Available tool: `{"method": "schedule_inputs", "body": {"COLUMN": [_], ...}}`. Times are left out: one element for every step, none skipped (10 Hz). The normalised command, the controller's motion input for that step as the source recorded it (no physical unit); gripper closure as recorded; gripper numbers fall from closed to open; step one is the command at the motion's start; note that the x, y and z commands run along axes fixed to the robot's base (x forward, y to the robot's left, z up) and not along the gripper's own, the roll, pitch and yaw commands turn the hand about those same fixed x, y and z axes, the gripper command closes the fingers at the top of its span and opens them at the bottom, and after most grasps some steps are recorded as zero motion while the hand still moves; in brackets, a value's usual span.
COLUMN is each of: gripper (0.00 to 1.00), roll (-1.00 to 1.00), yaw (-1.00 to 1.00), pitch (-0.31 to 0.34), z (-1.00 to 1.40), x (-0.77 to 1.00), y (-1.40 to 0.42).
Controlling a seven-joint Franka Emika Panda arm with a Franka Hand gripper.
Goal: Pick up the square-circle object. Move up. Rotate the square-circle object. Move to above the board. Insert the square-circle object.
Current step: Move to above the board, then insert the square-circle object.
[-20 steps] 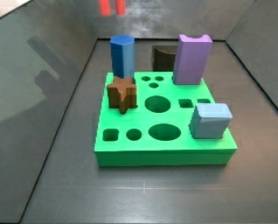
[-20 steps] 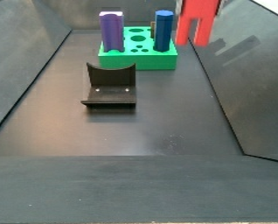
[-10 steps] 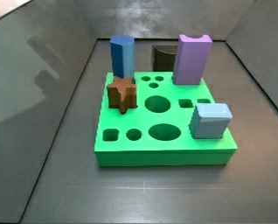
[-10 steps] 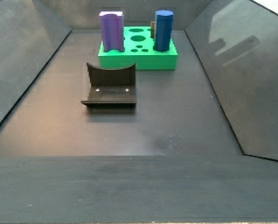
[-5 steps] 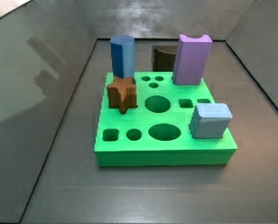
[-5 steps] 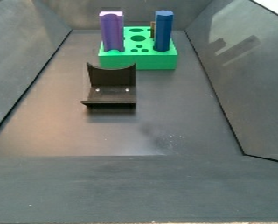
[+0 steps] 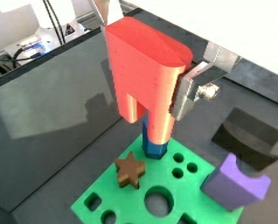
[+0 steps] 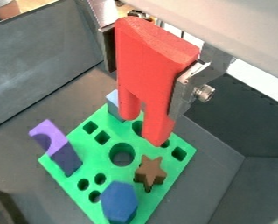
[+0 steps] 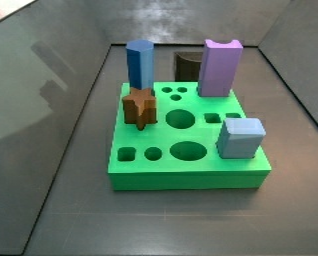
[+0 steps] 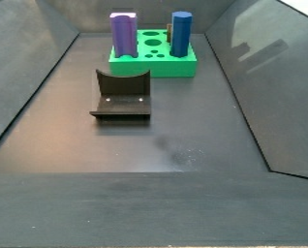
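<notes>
My gripper [image 7: 156,94] is shut on the red square-circle object [image 7: 148,74], also seen in a wrist view [image 8: 145,74]. Its two stubs point down. It hangs high above the green board [image 7: 100,191], which shows in both wrist views [image 8: 177,157] and both side views [image 9: 189,178] [image 10: 164,66]. One silver finger [image 8: 183,98] presses the object's side. The gripper and the red object are out of both side views.
On the board stand a brown star [image 9: 139,106], a light-blue cube [image 9: 241,138], a purple block [image 9: 221,66] and a blue prism [image 9: 139,65]. The dark fixture [image 10: 122,94] stands on the floor beside the board. Dark walls close in the floor.
Two seconds ago the red object showed at the top edge of both side views; it has since risen out of them. Nothing on the board has moved.
</notes>
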Motion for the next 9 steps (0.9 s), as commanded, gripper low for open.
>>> {"method": "schedule_inputs", "body": {"gripper": [1.0,1.0,1.0,1.0,1.0,1.0,1.0,1.0,1.0], "roll": [0.09,-0.03,-0.03,-0.03,-0.01,0.0,0.12,0.13,0.01], "yaw": [0.01,0.0,0.0,0.0,0.0,0.0,0.0,0.06,0.09], "pitch": [0.141,0.0,0.0,0.0,0.0,0.0,0.043,0.02,0.0], "z": [0.03,-0.02,-0.02,-0.01,0.0,-0.03,-0.11,-0.33,-0.56], "x": [0.17,0.0,0.0,0.0,0.0,0.0,0.0,0.0,0.03], "y": [-0.22,0.0,0.0,0.0,0.0,0.0,0.02,0.0,0.01]}}
